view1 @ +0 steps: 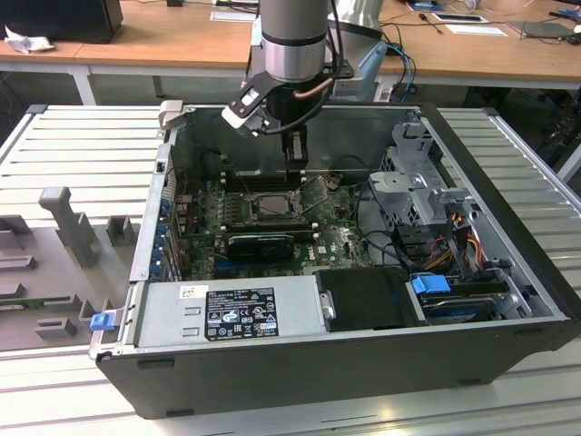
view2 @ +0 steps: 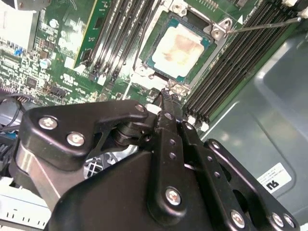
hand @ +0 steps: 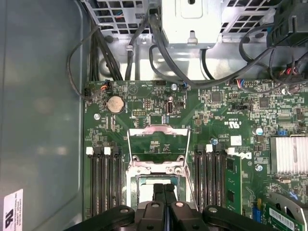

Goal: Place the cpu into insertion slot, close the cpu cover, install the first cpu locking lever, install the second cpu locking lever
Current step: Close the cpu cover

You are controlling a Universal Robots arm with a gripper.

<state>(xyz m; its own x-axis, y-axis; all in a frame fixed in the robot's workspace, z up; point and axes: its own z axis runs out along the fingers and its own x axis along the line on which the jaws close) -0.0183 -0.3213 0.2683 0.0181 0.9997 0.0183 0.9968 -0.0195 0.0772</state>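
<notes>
jaws pressed together, nothing visible between them: we are watching the black two-fingered gripper [view2: 166, 98] hanging inside the open dark grey computer case [view1: 363, 363], its tips just beside the edge of the small square metal-rimmed insertion slot [view2: 147, 57]. the flat square cpu [view2: 180, 48], pale beige on its face, is lying uncovered in that slot. in the first wrist view we are seeing the silver windowed cpu cover [hand: 159, 131] swung open over the green circuit board [hand: 144, 103]. a thin wire locking lever [view2: 262, 24] is lying across the long black memory slots [view2: 226, 72].
</notes>
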